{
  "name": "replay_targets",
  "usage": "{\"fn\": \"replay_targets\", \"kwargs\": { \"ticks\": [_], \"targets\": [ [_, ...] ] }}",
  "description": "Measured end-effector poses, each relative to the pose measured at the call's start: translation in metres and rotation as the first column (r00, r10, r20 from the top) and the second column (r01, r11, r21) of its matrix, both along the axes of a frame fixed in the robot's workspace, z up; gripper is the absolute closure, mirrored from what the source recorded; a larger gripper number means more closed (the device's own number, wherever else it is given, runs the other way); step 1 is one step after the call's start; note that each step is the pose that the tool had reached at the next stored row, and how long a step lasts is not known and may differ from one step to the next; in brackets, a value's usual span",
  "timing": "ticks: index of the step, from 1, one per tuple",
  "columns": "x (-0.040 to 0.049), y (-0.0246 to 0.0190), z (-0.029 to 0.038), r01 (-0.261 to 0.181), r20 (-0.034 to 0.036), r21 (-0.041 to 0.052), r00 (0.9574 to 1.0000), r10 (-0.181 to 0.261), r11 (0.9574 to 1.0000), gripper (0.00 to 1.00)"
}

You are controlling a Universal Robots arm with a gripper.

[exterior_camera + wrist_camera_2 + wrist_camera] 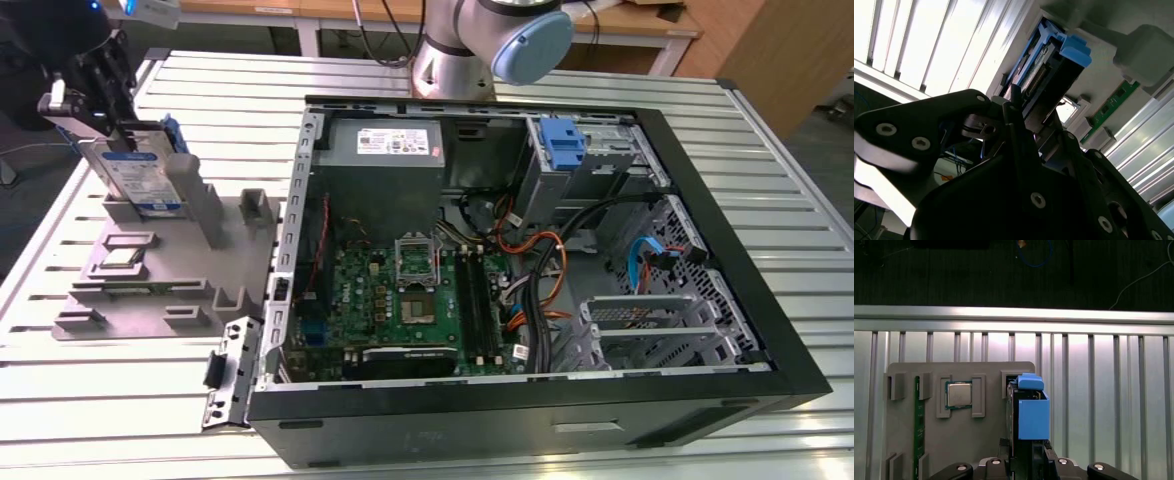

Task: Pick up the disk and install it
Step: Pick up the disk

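I see the disk [140,172] silver-grey with blue rails. The holder [160,292] is plain grey, the motherboard [380,300] green.

**Flat rectangular silver-grey metal disk [139,180], upright on its edge**

The disk wore a blue-and-white label on its broad face and blue plastic rails along its sides. It stood on a narrow edge at the grey holder block [160,285] on the exterior view's left, well apart from the open computer case [747,300]. Whether it sat in its slot or hung just above could not be told. The gripper [1026,454] clasped its upper end; in both wrist views the disk [1033,415] [1050,67] showed edge-on between the fingers.
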State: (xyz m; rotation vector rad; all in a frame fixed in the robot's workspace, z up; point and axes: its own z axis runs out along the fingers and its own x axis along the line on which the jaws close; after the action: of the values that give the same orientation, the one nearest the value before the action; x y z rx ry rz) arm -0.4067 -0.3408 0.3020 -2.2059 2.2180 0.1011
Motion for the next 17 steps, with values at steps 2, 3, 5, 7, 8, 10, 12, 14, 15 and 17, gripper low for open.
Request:
{"fn": "replay_targets", "kwargs": {
  "ticks": [2,3,5,7,8,10,12,14,15,17],
  "targets": [
    [0.0001,0.0,0.0025,0.0,0.0001,0.0,1.0,0.0,1.0,0.65],
    [0.0,0.0,0.0044,0.0,-0.0001,-0.0001,1.0,0.0,1.0,0.65],
    [0.0,0.0,0.0077,0.0,0.0,-0.0001,1.0,0.0,1.0,0.65],
    [0.0,0.0,0.0111,0.0,-0.0001,-0.0001,1.0,0.0,1.0,0.65],
    [0.0001,0.0,0.0128,0.0,0.0,-0.0001,1.0,0.0,1.0,0.65],
    [0.0001,0.0,0.0154,0.0,-0.0001,-0.0001,1.0,0.0,1.0,0.65],
    [0.0,0.0,0.0173,0.0,-0.0001,-0.0001,1.0,0.0,1.0,0.65],
    [0.0,0.0,0.0194,0.0,-0.0001,-0.0001,1.0,0.0,1.0,0.65],
    [0.0,0.0,0.0205,0.0,-0.0001,-0.0001,1.0,0.0,1.0,0.65],
    [0.0,0.0,0.0229,0.0,-0.0001,-0.0002,1.0,0.0,1.0,0.65]
  ]
}}
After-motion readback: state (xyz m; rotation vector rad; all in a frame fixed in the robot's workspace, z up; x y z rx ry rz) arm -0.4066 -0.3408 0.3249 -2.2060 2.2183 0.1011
